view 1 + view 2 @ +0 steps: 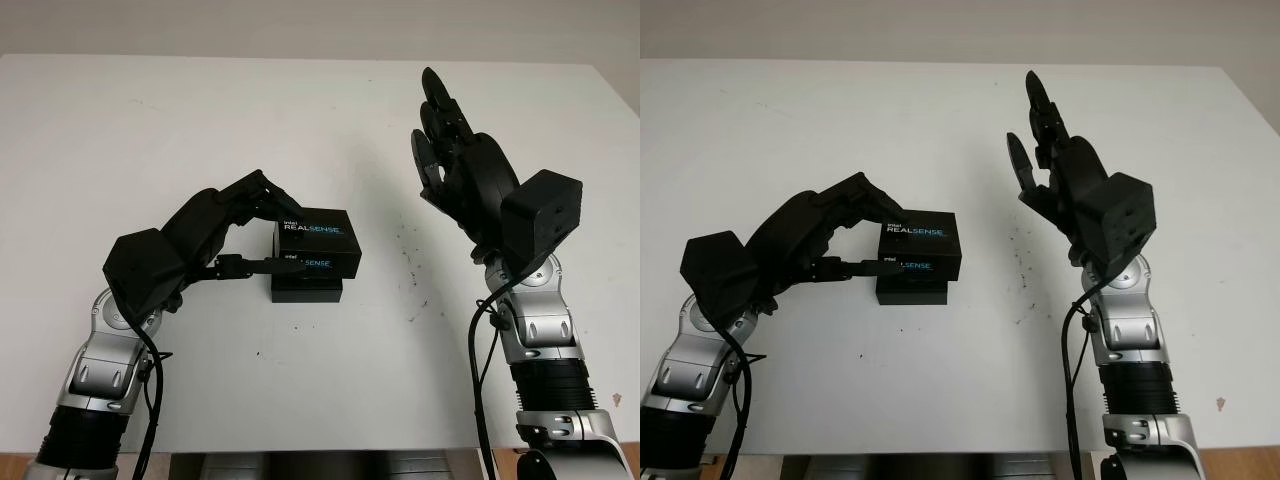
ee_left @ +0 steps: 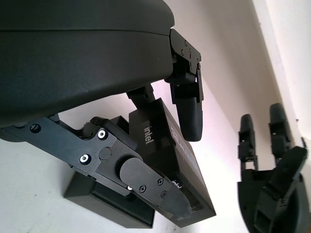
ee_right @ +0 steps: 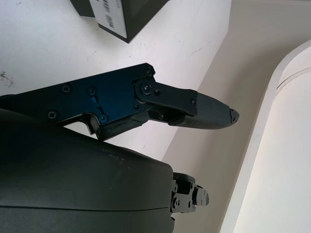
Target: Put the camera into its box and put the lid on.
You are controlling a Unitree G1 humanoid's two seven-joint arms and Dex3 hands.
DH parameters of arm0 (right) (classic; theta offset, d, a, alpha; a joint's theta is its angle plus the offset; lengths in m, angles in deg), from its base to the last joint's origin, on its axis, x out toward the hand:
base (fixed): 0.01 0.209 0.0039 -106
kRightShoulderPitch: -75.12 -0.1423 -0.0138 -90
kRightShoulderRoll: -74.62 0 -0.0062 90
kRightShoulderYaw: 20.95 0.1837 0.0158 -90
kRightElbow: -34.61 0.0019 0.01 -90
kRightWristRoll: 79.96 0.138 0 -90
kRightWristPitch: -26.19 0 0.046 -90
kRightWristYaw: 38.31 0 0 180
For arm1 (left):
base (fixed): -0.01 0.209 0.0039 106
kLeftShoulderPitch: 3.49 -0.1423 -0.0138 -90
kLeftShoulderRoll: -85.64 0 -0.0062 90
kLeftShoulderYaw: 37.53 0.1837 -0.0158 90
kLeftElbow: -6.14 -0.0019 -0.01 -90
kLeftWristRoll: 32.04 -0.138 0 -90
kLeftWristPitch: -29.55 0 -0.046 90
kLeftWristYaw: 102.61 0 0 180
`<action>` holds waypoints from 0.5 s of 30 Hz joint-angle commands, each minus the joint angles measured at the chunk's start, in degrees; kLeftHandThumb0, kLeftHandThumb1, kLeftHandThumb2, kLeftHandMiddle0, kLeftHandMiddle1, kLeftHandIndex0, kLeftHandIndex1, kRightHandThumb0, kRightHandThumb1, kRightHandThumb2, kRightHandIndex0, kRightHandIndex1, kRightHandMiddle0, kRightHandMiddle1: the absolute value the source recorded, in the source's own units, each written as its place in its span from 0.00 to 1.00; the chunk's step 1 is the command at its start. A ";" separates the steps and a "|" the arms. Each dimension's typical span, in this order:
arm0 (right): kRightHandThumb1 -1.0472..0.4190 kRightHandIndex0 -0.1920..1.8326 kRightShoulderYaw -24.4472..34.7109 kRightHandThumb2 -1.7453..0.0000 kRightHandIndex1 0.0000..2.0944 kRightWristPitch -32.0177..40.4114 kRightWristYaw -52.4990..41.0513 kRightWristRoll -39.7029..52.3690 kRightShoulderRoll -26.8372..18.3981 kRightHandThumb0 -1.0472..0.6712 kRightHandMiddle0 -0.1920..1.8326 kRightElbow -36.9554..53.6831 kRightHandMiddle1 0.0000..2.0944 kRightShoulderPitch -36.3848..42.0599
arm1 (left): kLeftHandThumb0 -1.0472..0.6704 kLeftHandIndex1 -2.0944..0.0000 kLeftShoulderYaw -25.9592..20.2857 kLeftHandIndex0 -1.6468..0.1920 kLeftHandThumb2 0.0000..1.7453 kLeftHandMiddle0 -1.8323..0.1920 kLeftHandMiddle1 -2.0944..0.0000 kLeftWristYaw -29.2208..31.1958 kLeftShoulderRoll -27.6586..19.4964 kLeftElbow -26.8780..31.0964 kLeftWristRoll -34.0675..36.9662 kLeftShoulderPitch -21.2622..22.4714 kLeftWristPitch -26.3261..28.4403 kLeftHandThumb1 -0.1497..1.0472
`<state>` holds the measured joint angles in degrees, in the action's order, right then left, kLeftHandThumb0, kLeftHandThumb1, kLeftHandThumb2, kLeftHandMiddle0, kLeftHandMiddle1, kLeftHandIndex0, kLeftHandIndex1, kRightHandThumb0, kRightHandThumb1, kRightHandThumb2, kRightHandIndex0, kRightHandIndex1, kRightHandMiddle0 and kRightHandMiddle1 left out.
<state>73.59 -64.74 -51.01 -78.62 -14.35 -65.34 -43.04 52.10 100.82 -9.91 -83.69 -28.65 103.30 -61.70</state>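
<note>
Black lid in the left hand, sitting skewed on its box at mid-counter.

Black card all over, the lid carries white and blue "intel REALSENSE" lettering on its top and front face; it rides above the smaller-looking base and overhangs it toward the right, so the two are not yet squared up. The left hand's fingers are clamped on the lid's near end, one over the top, another along the front. The camera itself cannot be seen; I judge it already inside, and the step in hand is closing. The next move calls for sliding the lid into line with the base, then pressing it straight down. The right hand is raised well to the right, open, holding nothing.
</note>
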 commanded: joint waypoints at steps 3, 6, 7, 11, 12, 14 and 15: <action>0.00 0.05 0.19 0.65 0.03 -0.13 0.15 0.01 -0.49 0.22 0.06 1.35 0.02 0.40 | 0.47 0.31 -0.67 0.77 0.03 0.76 0.35 0.63 0.27 -0.64 0.85 -0.23 -2.75 0.93; 0.00 0.05 0.32 0.65 0.03 -0.10 -0.34 0.25 -0.78 0.22 0.05 1.35 0.02 0.42 | 0.47 0.31 -0.96 0.77 0.03 0.76 0.33 0.88 0.29 -1.06 1.56 -0.26 -2.78 0.93; 0.00 0.05 0.35 0.65 0.03 -0.19 -0.47 0.27 -0.86 0.22 0.05 1.33 0.02 0.43 | 0.47 0.31 -1.03 0.77 0.03 0.76 0.32 0.89 0.22 -1.08 1.65 -0.31 -2.71 0.93; 0.00 0.05 0.35 0.65 0.03 -0.01 -0.63 0.01 -1.05 0.22 0.05 1.31 0.02 0.32 | 0.47 0.31 -1.18 0.76 0.03 0.76 0.30 0.60 0.05 -1.82 1.10 -0.49 -3.98 0.93; 0.00 0.05 0.41 0.65 0.03 -0.06 -0.75 0.17 -1.01 0.22 0.05 1.23 0.02 0.28 | 0.47 0.31 -1.17 0.76 0.03 0.76 0.29 0.36 -0.05 -1.96 0.69 -0.59 -4.30 0.93; 0.00 0.05 0.48 0.65 0.03 -0.09 -0.93 0.33 -0.99 0.22 0.05 1.19 0.02 0.28 | 0.46 0.30 -1.03 0.76 0.03 0.76 0.29 -0.10 -0.23 -2.14 -0.26 -0.75 -4.94 0.92; 0.00 0.05 0.48 0.65 0.03 -0.06 -0.98 0.35 -1.00 0.22 0.05 1.21 0.02 0.28 | 0.46 0.30 -0.96 0.77 0.03 0.77 0.29 -0.27 -0.30 -2.22 -0.74 -0.81 -5.29 0.93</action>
<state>73.87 -64.74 -51.82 -78.62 -14.68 -65.34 -42.76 51.35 100.88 -9.91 -85.64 -29.06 103.21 -66.13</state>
